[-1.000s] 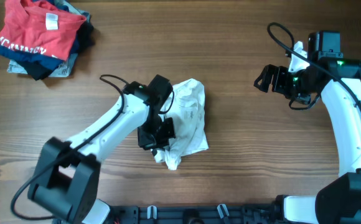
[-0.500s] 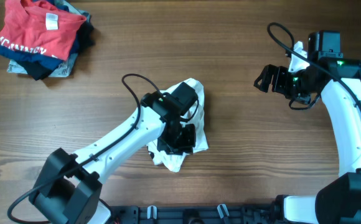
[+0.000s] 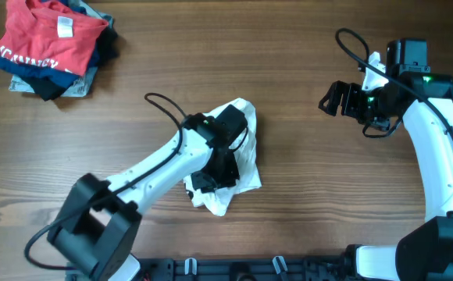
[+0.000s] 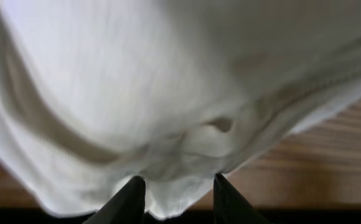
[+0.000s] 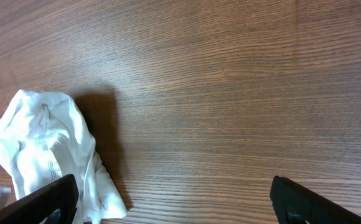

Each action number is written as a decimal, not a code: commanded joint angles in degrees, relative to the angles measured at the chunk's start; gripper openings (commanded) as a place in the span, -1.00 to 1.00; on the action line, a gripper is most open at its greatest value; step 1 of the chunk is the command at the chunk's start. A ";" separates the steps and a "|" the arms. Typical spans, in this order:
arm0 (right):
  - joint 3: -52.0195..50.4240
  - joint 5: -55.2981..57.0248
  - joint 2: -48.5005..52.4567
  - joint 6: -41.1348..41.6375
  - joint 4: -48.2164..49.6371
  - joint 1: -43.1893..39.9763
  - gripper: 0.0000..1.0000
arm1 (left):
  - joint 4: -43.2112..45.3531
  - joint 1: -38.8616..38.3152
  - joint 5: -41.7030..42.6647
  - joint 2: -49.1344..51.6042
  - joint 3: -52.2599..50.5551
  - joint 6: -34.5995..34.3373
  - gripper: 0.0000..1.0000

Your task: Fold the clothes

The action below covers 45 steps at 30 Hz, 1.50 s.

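Note:
A crumpled white garment (image 3: 244, 140) lies at the middle of the wooden table. My left gripper (image 3: 215, 176) is down on its lower left part. In the left wrist view the white cloth (image 4: 168, 81) fills the frame and a fold of it sits bunched between my two fingers (image 4: 177, 186), which are part open. My right gripper (image 3: 332, 97) is open and empty, held above bare table far to the right of the garment. The garment also shows at the left edge of the right wrist view (image 5: 43, 143), apart from the wide-spread fingers (image 5: 174, 199).
A pile of folded and loose clothes, red shirt on top (image 3: 51, 43), sits at the far left corner of the table. Bare wood (image 3: 351, 195) lies between the white garment and the right arm.
My left arm swung right over the white garment, then settled back slightly with the wrist turned. The garment's lower left shifted a little. The right arm has not moved.

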 commanded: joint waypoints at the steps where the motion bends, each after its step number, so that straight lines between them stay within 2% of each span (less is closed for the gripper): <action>1: 0.02 -0.96 0.22 -1.16 -0.26 0.20 1.00 | 2.29 -0.17 -1.62 2.47 0.74 -1.75 -0.35; 7: 0.00 -0.96 0.24 -1.14 -0.17 0.17 1.00 | 3.74 -0.28 0.81 2.43 0.74 -0.90 -0.48; 11: 0.00 -0.96 0.24 -1.14 0.04 0.20 0.99 | 3.93 -2.51 -3.06 2.45 0.74 0.39 -0.22; 14: 0.00 -0.98 0.22 -1.09 -0.24 0.20 0.99 | 3.96 -4.46 -4.85 2.45 0.74 0.37 0.08; 20: 0.02 -0.98 0.22 -1.07 -0.72 0.20 0.99 | 5.46 -5.16 -5.07 2.69 0.74 0.35 0.04; 24: 0.00 -0.96 0.24 -1.20 -1.07 0.20 1.00 | 5.84 -5.16 -5.92 4.26 0.74 0.35 -0.19; 26: 0.00 -0.96 0.24 -1.18 -1.07 0.20 0.99 | 6.43 -5.16 -5.92 5.55 0.74 0.35 -0.39; 29: 0.00 -0.96 0.24 -1.18 -1.05 0.20 0.99 | 7.15 -5.14 -6.36 5.42 0.79 0.37 -0.88; 30: 0.00 -0.96 0.24 -1.20 -1.07 0.20 1.00 | 7.15 -5.03 -6.34 5.31 0.94 0.37 -0.92; 42: 0.00 -0.98 0.24 -1.16 -0.61 0.20 0.99 | 3.26 -5.16 -6.08 0.48 6.12 0.37 -0.92; 45: 0.00 -0.96 0.24 -1.16 -0.59 0.20 0.99 | 2.93 -5.16 -2.71 0.48 6.12 0.44 -0.92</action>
